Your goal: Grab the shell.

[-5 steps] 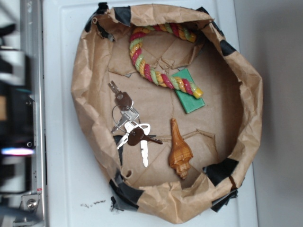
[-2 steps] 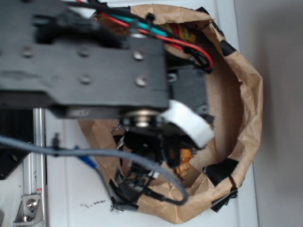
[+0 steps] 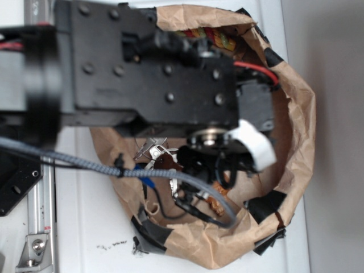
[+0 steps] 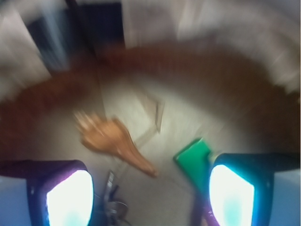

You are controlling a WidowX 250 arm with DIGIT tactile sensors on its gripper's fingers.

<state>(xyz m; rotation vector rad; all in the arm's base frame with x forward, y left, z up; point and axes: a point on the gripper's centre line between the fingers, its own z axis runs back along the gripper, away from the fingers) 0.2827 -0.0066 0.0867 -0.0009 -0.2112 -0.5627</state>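
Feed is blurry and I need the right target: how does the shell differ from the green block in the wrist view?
The shell is orange-brown, long and tapered to a point; the green block is flat with straight edges. The shell lies left of centre, the block right, by the claw's right finger. Both rest on the paper, ungrasped.

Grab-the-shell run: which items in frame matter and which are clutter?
Job:
- shell
- tool, jaws apart, nothing held

Clutter:
- keys
- green block
- rope toy, mostly hidden by the arm
- paper bin
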